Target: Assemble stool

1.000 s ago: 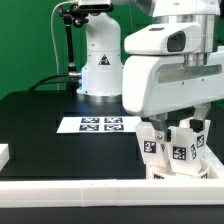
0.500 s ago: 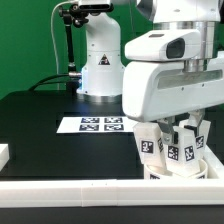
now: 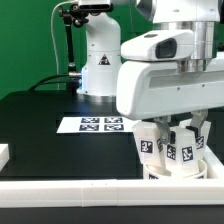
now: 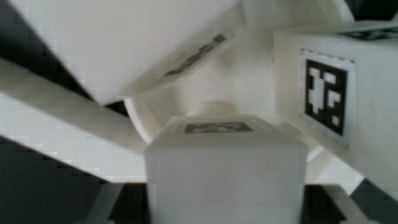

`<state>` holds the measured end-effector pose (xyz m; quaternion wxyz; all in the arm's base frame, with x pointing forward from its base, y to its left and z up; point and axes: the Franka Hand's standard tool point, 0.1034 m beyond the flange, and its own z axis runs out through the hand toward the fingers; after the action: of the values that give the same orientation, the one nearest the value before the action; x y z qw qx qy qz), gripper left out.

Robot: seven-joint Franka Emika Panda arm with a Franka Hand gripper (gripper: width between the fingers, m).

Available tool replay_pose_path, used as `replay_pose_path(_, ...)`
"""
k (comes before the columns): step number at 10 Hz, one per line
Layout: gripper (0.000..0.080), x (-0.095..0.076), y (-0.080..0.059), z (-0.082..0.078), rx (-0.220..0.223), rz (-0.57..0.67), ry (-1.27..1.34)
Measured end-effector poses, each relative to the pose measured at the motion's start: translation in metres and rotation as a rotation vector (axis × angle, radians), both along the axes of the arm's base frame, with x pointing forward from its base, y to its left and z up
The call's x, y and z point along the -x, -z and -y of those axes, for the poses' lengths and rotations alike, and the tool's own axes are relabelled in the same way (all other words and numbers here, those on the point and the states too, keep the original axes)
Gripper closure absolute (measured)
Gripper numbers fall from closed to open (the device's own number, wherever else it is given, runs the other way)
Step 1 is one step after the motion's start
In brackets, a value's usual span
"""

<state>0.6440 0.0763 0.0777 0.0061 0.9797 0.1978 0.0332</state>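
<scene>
The stool parts stand at the front of the table on the exterior view's right. The low white seat point(image 3: 186, 172) lies there, with blocky white tagged legs point(image 3: 149, 146) upright on or by it. My gripper point(image 3: 181, 133) reaches down among them. In the wrist view its dark fingers point(image 4: 125, 200) press both sides of one white leg point(image 4: 221, 160), so the gripper point(image 4: 222, 208) is shut on that leg. Another leg with a black-and-white tag point(image 4: 329, 85) stands close beside it. A curved white part point(image 4: 143, 45) fills the space behind; I cannot tell which part it is.
The marker board point(image 3: 100, 125) lies flat mid-table. A long white rail point(image 3: 90, 190) edges the table's front. A small white block point(image 3: 3, 153) sits at the exterior view's left edge. The arm's white base point(image 3: 100, 65) stands at the back.
The arm's white body has shifted slightly down. The held leg has shifted slightly.
</scene>
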Motion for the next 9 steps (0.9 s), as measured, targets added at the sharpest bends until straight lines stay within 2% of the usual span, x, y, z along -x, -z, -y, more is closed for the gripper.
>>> replay_pose_path(2, 0.0461, -0.0014, 0.0004, 0.0087, -0.029, -0.004, 0.220)
replay_pose_path(4, 0.0459, -0.0014, 0.0006, 0.0086, -0.056, -0.008, 0.437)
replay_pose_path(6, 0.0459, -0.0016, 0.0005, 0.0100, -0.102, -0.020, 0.657)
replay_pose_path(7, 0.0459, -0.0015, 0.0005, 0.0118, -0.107, -0.024, 0.749)
replay_pose_path(9, 0.0459, -0.0024, 0.0005, 0.0145, -0.072, -0.026, 0.799)
